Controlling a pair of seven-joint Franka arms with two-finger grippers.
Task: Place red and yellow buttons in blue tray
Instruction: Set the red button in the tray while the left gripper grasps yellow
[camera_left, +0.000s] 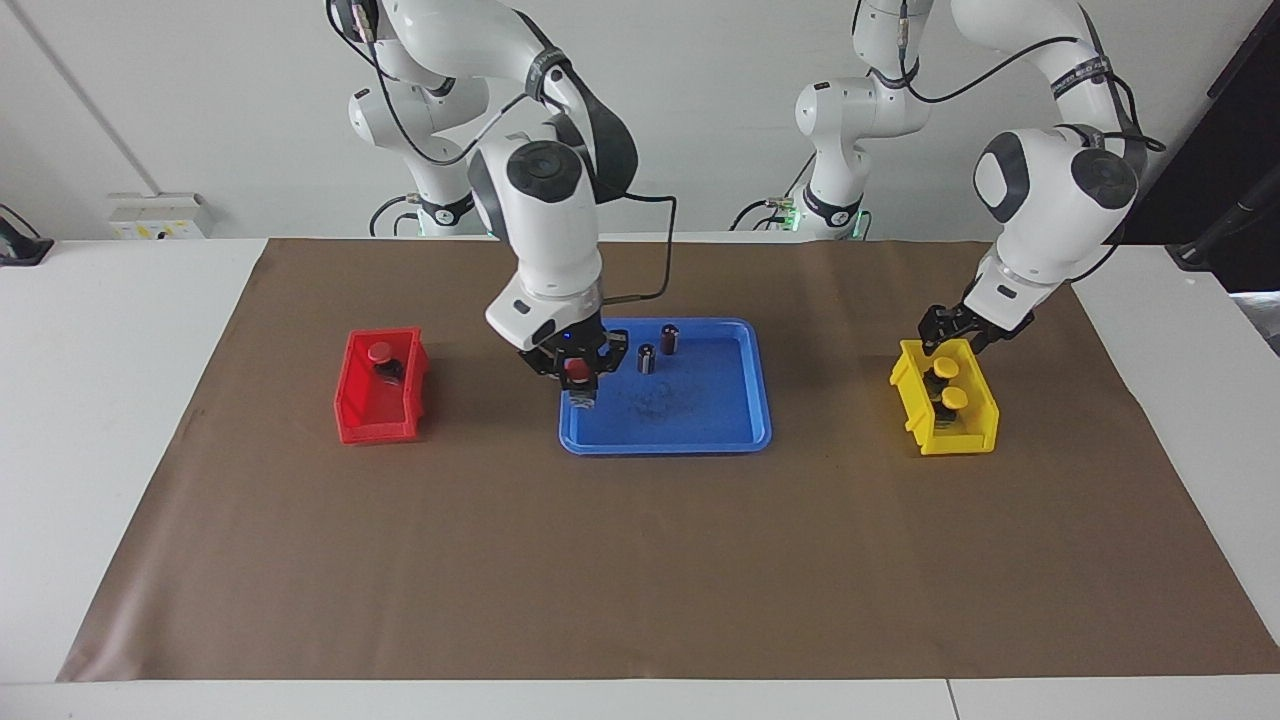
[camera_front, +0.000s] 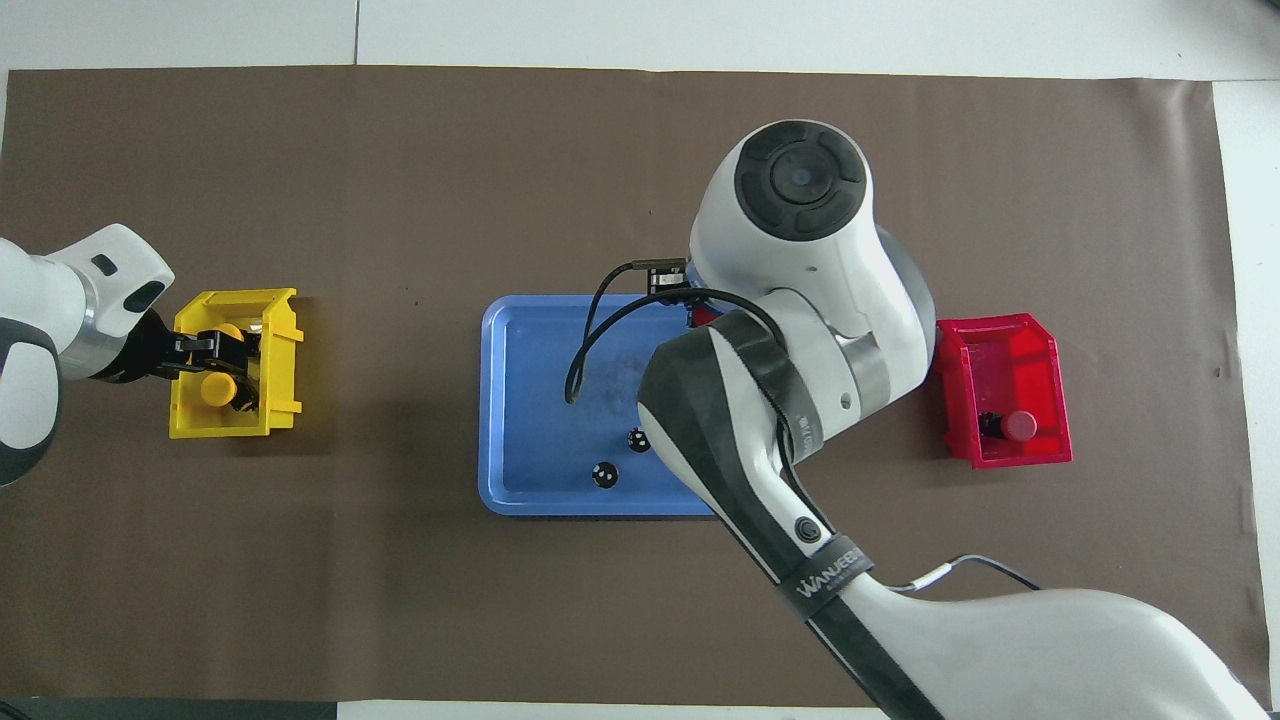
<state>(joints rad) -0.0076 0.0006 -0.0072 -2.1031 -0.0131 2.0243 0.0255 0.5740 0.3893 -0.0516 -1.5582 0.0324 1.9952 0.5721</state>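
Right pincer (camera_left: 577, 378), clamping a red button (camera_left: 576, 371), is hanging over the tray (camera_left: 700, 440), release due next; left pincer (camera_left: 950, 340), jaw state unclear, is hovering over yellow bin (camera_left: 975, 430).

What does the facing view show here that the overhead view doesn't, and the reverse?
Only the facing view shows the right gripper holding a red button over the blue tray; overhead, the right arm's own bulk hides that grip. It also shows both yellow buttons apart in the yellow bin.

The overhead view better shows the left gripper reaching into the yellow bin over one yellow button, and the tops of the two dark cylinders.

Both show the red bin with one red button left inside.
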